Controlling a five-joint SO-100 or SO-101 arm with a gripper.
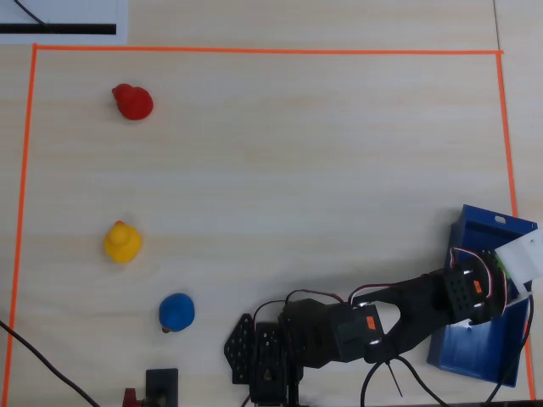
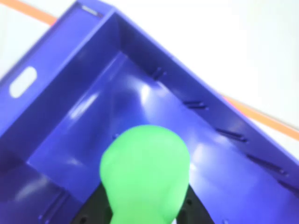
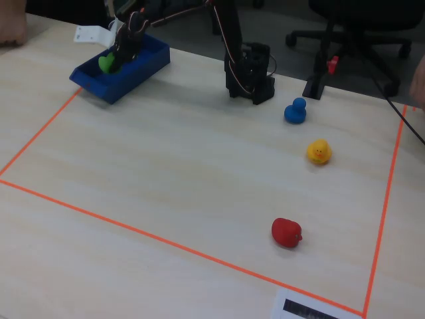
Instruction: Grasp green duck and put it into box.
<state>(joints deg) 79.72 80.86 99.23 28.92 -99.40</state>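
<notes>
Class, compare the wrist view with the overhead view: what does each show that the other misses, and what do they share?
Only the wrist view shows the green duck clearly, held between the hand's dark fingers over the box floor, plus the ribs on the box's inner wall. Only the overhead view shows the red duck, yellow duck and blue duck on the table, the whole arm, and the hand reaching over the box; the green duck is barely visible there. Both show the blue box and orange tape.
</notes>
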